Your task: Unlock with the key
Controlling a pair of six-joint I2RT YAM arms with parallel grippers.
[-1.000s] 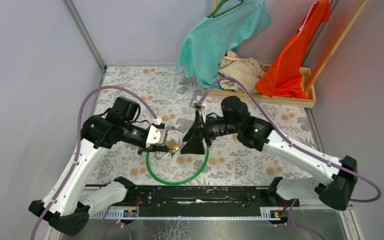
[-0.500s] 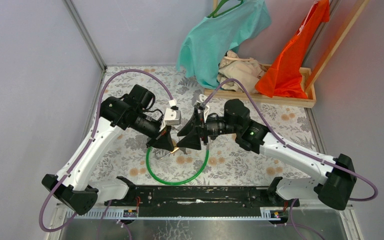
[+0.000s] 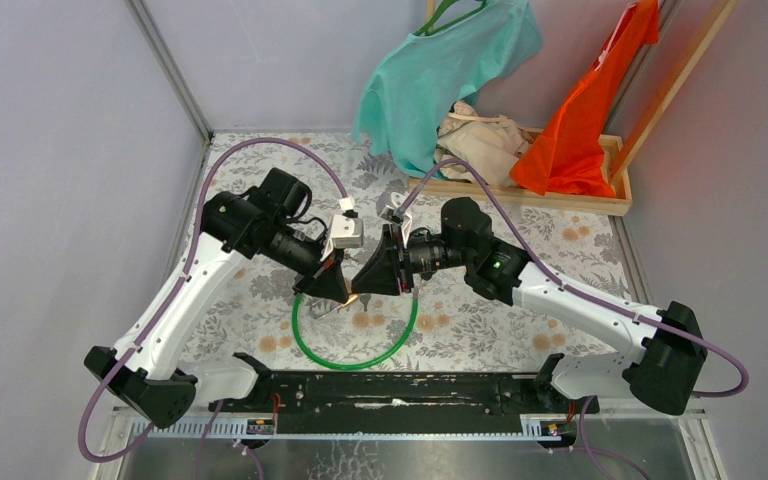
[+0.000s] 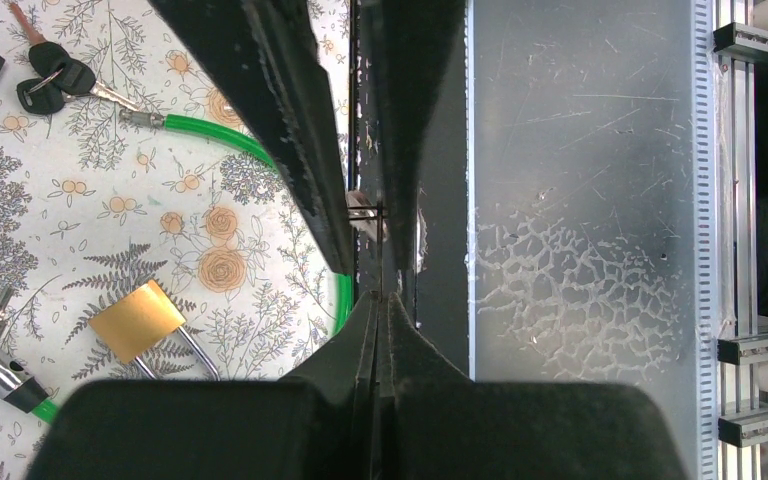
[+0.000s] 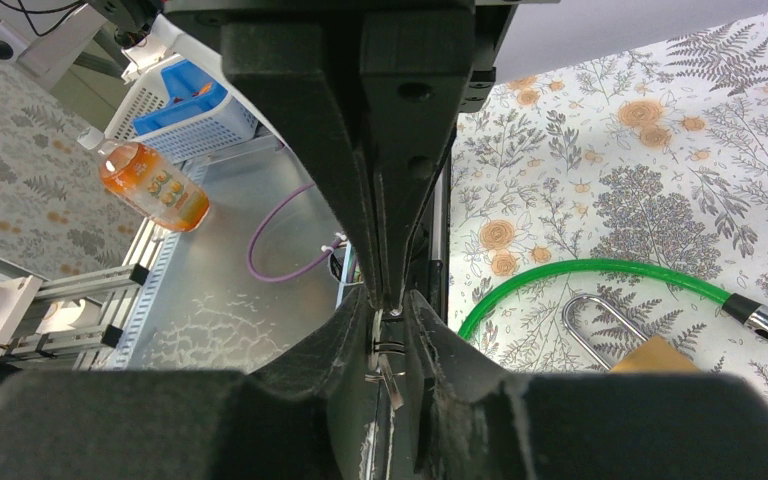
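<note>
I am holding both pincers over the floral tablecloth (image 3: 480, 320), their tips pointing at each other and almost meeting above the far side of the green cable (image 5: 580, 266) loop. My left gripper (image 3: 328, 290) is clenching, its fingers (image 4: 300, 130) drawn to a thin slit. My right gripper (image 3: 365, 285) is clenching too, its fingers still a little apart. A tiny silvery bit is showing between the fingers in each wrist view, too small for me to name, so I am grasping nothing I can identify. The brass padlock (image 4: 138, 320) is lying flat on the cloth inside the loop, near my tips. The black-headed keys (image 4: 52, 75) are lying beside one metal end of the cable, apart from both pincers.
</note>
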